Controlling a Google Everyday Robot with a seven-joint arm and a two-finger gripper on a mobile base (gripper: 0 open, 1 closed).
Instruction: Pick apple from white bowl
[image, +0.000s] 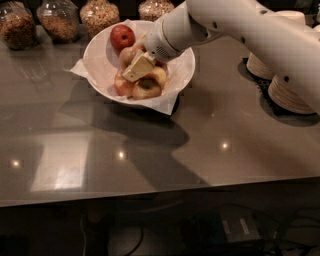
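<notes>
This looks like a snack counter in a break room or kitchenette. Glass jars of dry snacks stand in a row along the far edge of a glossy grey table, a paper-lined white bowl of apples sits near that edge, left of the middle, and stacks of paper bowls stand by the right edge. Small lights are mirrored in the tabletop, and the robot's hand is down in the white bowl among the apples.
</notes>
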